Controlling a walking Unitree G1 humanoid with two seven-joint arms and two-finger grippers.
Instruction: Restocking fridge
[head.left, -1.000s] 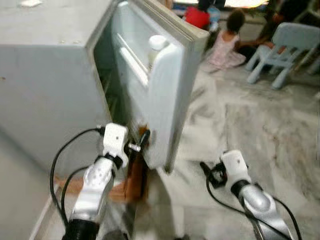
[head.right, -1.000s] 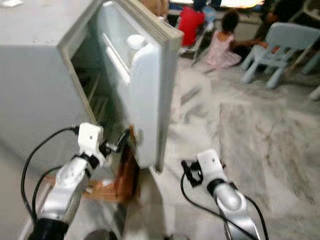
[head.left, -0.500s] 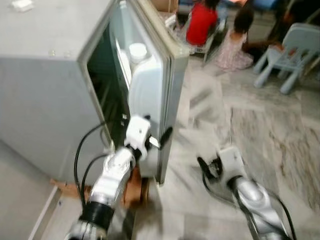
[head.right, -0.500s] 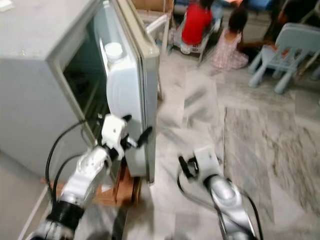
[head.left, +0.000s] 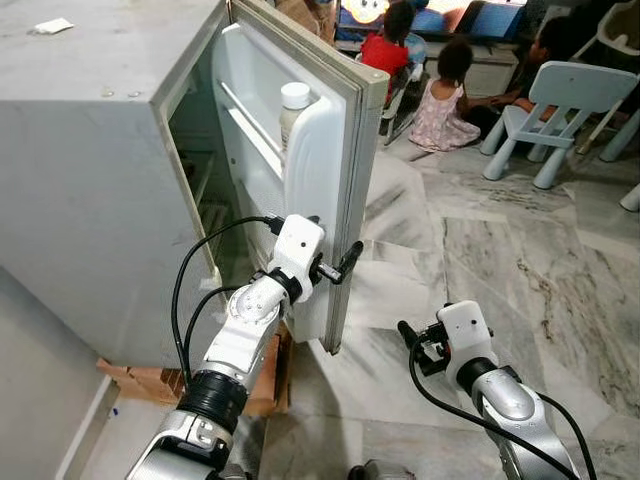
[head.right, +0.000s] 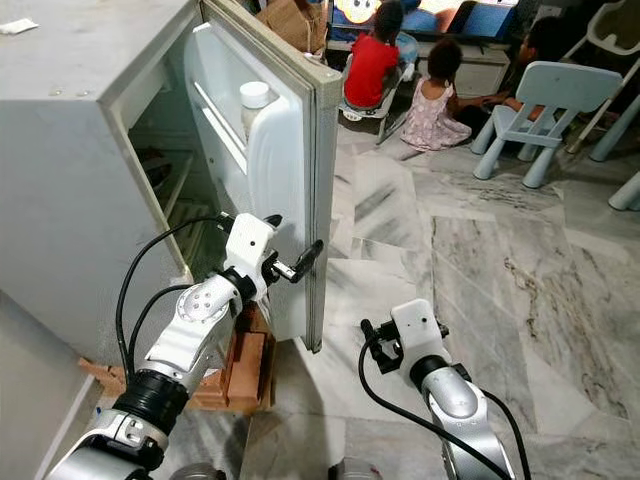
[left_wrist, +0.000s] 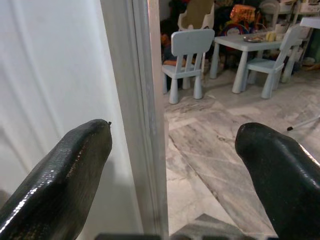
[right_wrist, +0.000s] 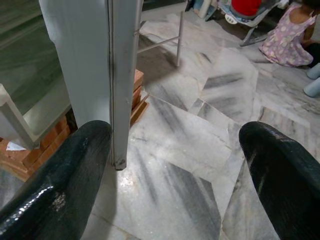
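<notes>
The left hand (head.left: 338, 270) straddles the edge of the fridge door (head.left: 340, 180), fingers spread and released. A bottle (head.left: 293, 105) stands in the door shelf. The right hand (head.left: 415, 345) hangs released above the floor (head.left: 480, 250).

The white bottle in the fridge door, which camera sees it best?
The left eye view: the white bottle stands sharp in the open fridge door, cap and shoulder showing. The right eye view shows mostly its cap. The wrist views show the door's edge instead.

Blue chair (head.left: 566, 105) — seated people (head.left: 438, 95) — bricks (head.right: 243, 368)
</notes>
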